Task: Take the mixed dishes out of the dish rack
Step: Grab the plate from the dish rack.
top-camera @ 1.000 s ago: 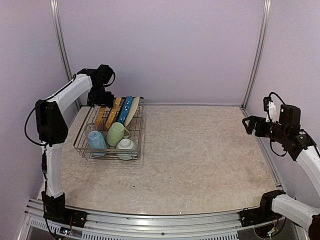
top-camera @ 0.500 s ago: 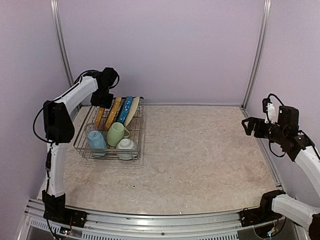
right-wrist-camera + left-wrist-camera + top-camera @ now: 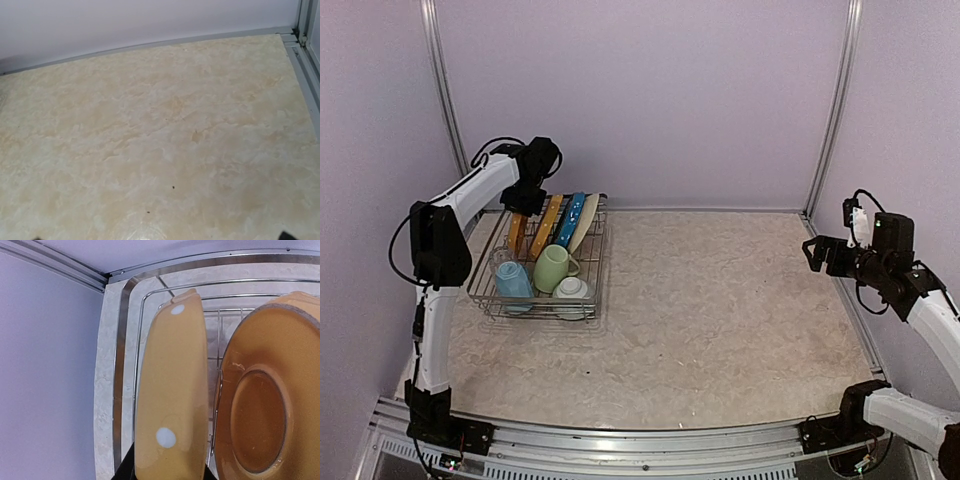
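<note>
Yellow dotted plate point(image 3: 172, 405), on edge, just below left hand point(image 3: 520, 207)

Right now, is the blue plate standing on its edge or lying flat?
Standing on edge. The blue plate leans in the rack between a yellow plate and the cream plate.

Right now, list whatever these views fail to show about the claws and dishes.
Left claw: left wrist view, fingers hidden behind the yellow plate; grip unconfirmed.
Right claw: right wrist view, fingers cut off by the bottom edge.
Cream plate: top view, mostly behind the blue plate.
</note>
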Action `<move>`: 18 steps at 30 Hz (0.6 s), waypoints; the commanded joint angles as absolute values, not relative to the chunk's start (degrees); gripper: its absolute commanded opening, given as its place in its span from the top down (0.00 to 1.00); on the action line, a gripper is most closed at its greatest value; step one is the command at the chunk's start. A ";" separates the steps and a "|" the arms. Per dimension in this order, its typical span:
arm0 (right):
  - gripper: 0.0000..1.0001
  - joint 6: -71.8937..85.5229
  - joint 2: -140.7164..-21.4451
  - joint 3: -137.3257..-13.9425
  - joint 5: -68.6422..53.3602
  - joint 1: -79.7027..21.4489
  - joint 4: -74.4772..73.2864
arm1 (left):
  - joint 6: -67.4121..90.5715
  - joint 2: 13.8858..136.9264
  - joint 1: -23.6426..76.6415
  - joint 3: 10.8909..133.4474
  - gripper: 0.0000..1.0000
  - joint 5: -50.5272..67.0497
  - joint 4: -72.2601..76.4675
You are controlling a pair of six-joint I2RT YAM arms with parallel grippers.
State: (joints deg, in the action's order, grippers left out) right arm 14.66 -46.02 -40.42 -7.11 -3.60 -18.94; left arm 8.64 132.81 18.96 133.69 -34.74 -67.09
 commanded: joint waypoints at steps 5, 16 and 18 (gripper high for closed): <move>0.00 14.85 -46.39 -39.38 -5.97 -4.14 -17.89 | 6.13 133.11 20.37 135.35 0.89 -46.14 -64.61; 0.00 14.90 -46.05 -38.95 -5.68 -4.20 -17.41 | 0.19 132.10 21.79 135.10 1.00 -56.88 -59.65; 0.00 14.98 -46.03 -38.85 -5.80 -4.18 -17.30 | -2.31 131.89 22.05 134.96 1.00 -58.29 -58.50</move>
